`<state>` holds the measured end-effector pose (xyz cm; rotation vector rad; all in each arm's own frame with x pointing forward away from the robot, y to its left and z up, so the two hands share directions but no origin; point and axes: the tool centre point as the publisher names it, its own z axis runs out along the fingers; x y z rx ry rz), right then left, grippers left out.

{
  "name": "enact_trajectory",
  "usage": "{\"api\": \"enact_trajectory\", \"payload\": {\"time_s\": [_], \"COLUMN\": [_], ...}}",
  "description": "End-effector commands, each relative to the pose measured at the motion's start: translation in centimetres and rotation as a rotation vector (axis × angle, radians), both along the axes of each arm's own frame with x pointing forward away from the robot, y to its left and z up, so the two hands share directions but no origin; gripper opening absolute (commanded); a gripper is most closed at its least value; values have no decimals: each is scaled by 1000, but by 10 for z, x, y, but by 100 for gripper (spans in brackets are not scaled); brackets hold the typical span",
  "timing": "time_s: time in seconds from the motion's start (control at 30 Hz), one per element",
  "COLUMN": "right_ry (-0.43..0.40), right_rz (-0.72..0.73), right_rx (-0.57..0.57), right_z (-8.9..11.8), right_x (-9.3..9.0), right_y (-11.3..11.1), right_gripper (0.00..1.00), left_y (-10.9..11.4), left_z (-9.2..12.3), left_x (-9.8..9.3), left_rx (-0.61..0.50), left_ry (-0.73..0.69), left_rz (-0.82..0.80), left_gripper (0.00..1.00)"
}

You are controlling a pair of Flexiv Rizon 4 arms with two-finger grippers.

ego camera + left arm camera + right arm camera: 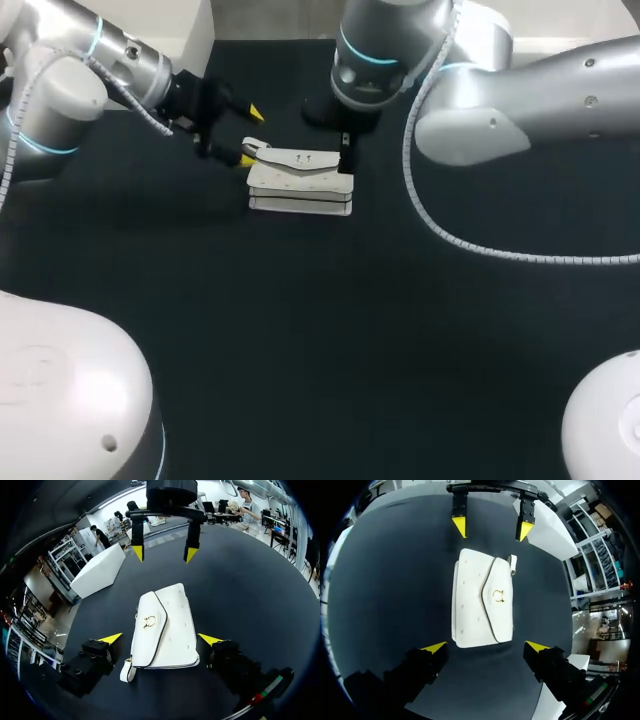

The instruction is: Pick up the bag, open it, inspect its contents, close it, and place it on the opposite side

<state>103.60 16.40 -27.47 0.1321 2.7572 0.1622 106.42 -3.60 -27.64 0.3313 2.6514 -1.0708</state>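
Starting on the left with the left arm (80,70), slanting in from the head view's left edge over the dark counter (300,330). On to the left gripper (250,136), in motion at the left end of the bag (300,180), fingers spread wide and gripping nothing at all. Seen from its own wrist, two yellow tips flanking the bag's near end, one on either side; no telling from up there whether either tip touches it. Just by one of those tips, a small white strap tab (127,670) poking out from the bag's corner. Now the middle: white bag lying flat on the counter toward the far side, pointed flap (150,630) facing up and closed, gold clasp (149,622) sitting on it. Moving right to the right gripper (486,647), hanging at the bag's opposite end, largely tucked under its own wrist in the head view. From the right wrist, again yellow tips set wider than the bag, wide open, nothing held. Facing each other across the bag, then, both sets of fingers. Finishing with the right arm (500,100), arching in from the right edge and bending down over the bag's right end.
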Motion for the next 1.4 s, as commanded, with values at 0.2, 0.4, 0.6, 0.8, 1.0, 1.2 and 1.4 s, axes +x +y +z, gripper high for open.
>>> {"api": "enact_trajectory", "payload": {"time_s": [0.2,0.4,0.6,0.8,1.0,1.2,1.4], "right_ry": [201,241,241,241,336,555,660], "right_rz": [-51,-50,-50,-50,-306,-729,-941], "right_rx": [142,200,200,200,197,418,668], "right_z": [16,21,21,21,29,46,44], "right_x": [9,10,10,10,25,35,22], "right_y": [-9,-17,-17,-17,-4,-20,-38], "right_gripper": [100,100,100,100,100,100,100], "left_y": [13,19,19,19,2,-17,-4], "left_z": [7,9,9,9,22,46,46], "left_x": [1,1,1,1,6,-2,0], "left_rx": [-39,81,81,81,64,92,-46], "left_ry": [243,244,244,244,373,640,878], "left_rz": [-43,23,23,23,241,730,930], "left_gripper": [100,100,100,100,100,100,100]}}
